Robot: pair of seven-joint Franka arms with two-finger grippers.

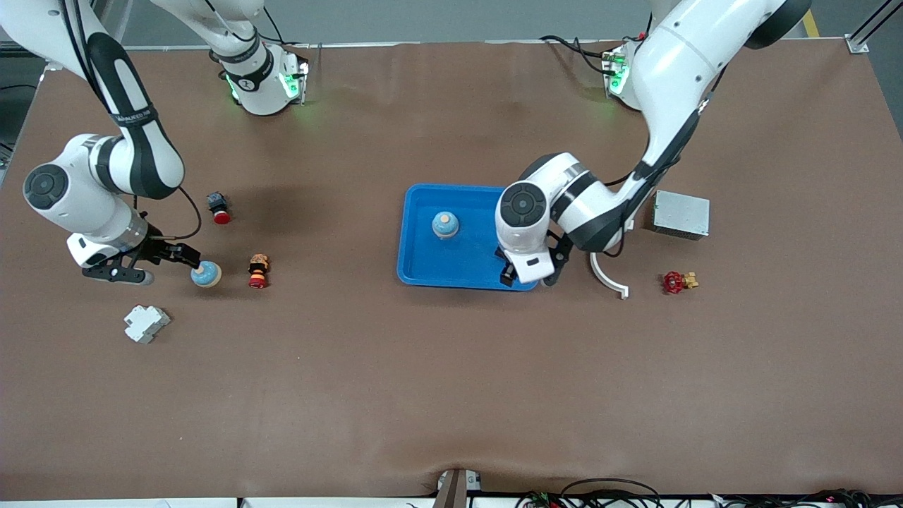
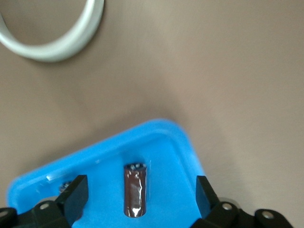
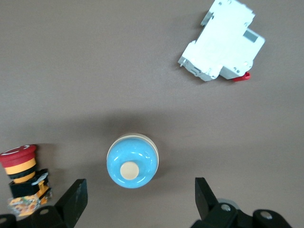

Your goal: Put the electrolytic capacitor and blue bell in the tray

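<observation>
Nearest the camera lies a white plastic circuit breaker with a small red lever (image 1: 147,323), at the right arm's end of the table. Just beside it, the right gripper (image 1: 189,262) hangs above the table, its jaws wide open near a round light-blue bell with a cream knob on top (image 1: 206,274), and they do not touch it. This bell stands on the brown table and not in the tray. Beside it stands a red and yellow emergency-stop button (image 1: 258,271), and farther from the camera a small black push button with a red cap (image 1: 219,207). In the middle of the table is the shallow bright-blue plastic tray (image 1: 423,271), and a second light-blue bell (image 1: 445,225) already stands inside it. The left gripper (image 1: 528,275) hangs over the tray corner at the left arm's end, with its jaws open. Between them the dark brown cylindrical electrolytic capacitor (image 2: 134,196) lies on the tray floor, held by nothing. Toward the left arm's end lie a white curved plastic strip (image 1: 608,276), a grey metal box (image 1: 680,214) and a small red valve handle (image 1: 677,282). I judge that the capacitor and one bell are placed. What seems left is the bell at the right gripper, if it too must go in.
</observation>
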